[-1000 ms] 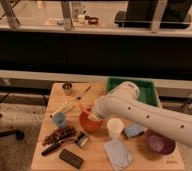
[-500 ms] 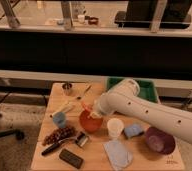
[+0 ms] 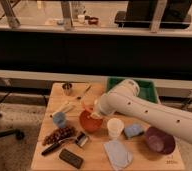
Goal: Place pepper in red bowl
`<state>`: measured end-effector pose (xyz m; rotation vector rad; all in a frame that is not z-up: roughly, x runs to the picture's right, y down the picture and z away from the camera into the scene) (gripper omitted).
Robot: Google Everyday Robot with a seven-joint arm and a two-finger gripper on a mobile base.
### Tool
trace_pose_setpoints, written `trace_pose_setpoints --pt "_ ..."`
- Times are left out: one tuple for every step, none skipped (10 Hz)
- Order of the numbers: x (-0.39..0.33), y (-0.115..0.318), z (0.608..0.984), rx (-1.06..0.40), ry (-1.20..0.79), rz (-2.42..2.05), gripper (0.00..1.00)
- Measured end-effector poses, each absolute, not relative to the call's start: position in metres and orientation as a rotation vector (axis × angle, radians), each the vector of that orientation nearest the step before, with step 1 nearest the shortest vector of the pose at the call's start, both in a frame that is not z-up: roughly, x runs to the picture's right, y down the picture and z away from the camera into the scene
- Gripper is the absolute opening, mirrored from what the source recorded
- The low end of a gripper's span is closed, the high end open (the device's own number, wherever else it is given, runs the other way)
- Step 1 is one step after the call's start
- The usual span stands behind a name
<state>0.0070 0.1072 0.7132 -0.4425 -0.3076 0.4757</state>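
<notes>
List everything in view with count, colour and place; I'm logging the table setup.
table: one, light wood, centre
red bowl: one, orange-red, middle
cup: one, white, right of red bowl
purple bowl: one, dark purple, front right
small cup: one, blue, left of red bowl
metal cup: one, silver, back left
tray: one, green, back right
grapes: one bunch, dark, front left
cloth: one, grey-blue, front
sponge: one, blue, right of cup
arm: one, white, reaching from right
gripper: one, pale, over red bowl
</notes>
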Motion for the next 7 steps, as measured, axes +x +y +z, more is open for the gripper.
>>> trace_pose_setpoints --pt "0.006 0.109 0.714 -0.445 -0.305 0.474 0.0" --pt "0.006 0.112 0.715 -0.45 -0.303 0.471 0.0" --pt "0.005 0.114 0.716 -0.452 -0.3 0.469 0.0" --pt "0.005 0.118 0.717 -0.455 -0.297 0.465 0.0" --pt "0.005 0.121 0.719 -0.458 -0.292 0.46 0.0" --pt "0.004 0.123 0.72 -0.461 -0.291 0.457 0.0" --pt "0.002 0.124 0.72 -0.463 -0.29 0.454 0.0"
